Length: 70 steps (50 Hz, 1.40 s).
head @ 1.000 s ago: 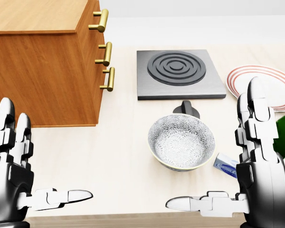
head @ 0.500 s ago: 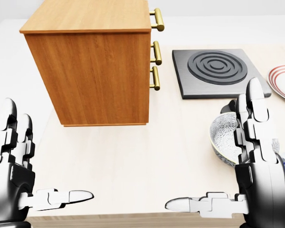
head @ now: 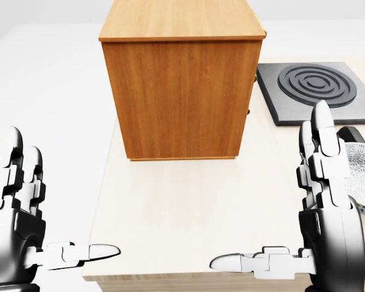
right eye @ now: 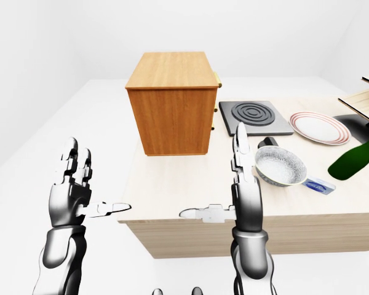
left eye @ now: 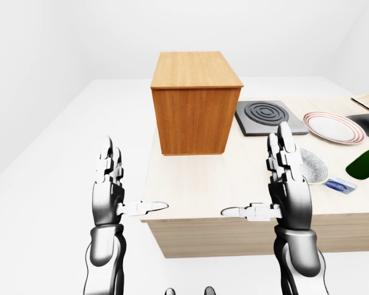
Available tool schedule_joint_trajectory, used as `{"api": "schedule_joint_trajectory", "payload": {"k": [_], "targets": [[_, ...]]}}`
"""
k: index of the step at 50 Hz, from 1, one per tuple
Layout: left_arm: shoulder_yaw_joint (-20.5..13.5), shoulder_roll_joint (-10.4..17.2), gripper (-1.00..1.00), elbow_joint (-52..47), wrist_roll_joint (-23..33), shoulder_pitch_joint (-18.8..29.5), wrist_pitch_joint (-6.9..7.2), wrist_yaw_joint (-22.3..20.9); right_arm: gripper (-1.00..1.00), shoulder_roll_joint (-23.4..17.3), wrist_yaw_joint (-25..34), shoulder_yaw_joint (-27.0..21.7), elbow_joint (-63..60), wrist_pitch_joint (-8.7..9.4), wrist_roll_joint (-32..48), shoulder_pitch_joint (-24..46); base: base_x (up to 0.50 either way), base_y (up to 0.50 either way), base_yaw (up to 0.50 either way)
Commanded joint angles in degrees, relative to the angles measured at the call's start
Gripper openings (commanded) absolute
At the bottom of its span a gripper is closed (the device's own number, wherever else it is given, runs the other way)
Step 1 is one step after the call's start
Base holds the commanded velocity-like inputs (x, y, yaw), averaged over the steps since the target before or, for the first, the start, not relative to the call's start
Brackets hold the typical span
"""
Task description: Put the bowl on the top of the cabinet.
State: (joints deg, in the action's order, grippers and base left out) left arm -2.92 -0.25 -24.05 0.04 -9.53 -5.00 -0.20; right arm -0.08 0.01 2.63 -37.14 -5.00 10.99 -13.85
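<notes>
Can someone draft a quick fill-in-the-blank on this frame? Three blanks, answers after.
1. The bowl sits on the ___, not on the cabinet.
2. Both the left hand and the right hand are ___.
3. The striped plate lies to the ___ of the stove plate in the right-eye view.

Answers: table; open; right

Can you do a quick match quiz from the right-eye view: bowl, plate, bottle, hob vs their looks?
Things:
1. bowl
2. plate
3. bottle
4. hob

Looks:
A. dark green, lying tilted
B. dark grey with concentric rings
C. white with red rim stripes
D. patterned grey-white inside

Pairs: 1-D, 2-C, 3-A, 4-B
</notes>
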Motion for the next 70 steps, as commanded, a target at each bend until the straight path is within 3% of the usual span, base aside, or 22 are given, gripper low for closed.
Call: {"api": "schedule_joint_trajectory", "payload": {"k": [1, 20, 56, 70], "targets": [[0.1, -0.1, 1.0, 0.1, 0.0, 0.0, 0.0, -0.1, 1.0, -0.1, 0.1, -0.1, 0.1, 0.0, -0.3, 0.1, 0.0, 0.0, 0.0], [0.2, 0.0, 1.0, 0.3, 0.0, 0.3, 0.0, -0.1, 1.0, 0.0, 0.1, -0.3, 0.3, 0.0, -0.7, 0.4, 0.03, 0.0, 0.0], [0.8, 0.1, 1.0, 1.0, 0.3, 0.3, 0.0, -0.7, 1.0, -0.1, 0.4, 0.1, 0.9, 0.0, -0.5, 0.2, 0.42, 0.0, 0.0], [0.9, 0.1, 1.0, 0.9, -0.1, 0.4, 0.0, -0.9, 1.0, -0.1, 0.6, 0.2, 1.6, 0.0, -0.9, 0.5, 0.01, 0.0, 0.0]]}}
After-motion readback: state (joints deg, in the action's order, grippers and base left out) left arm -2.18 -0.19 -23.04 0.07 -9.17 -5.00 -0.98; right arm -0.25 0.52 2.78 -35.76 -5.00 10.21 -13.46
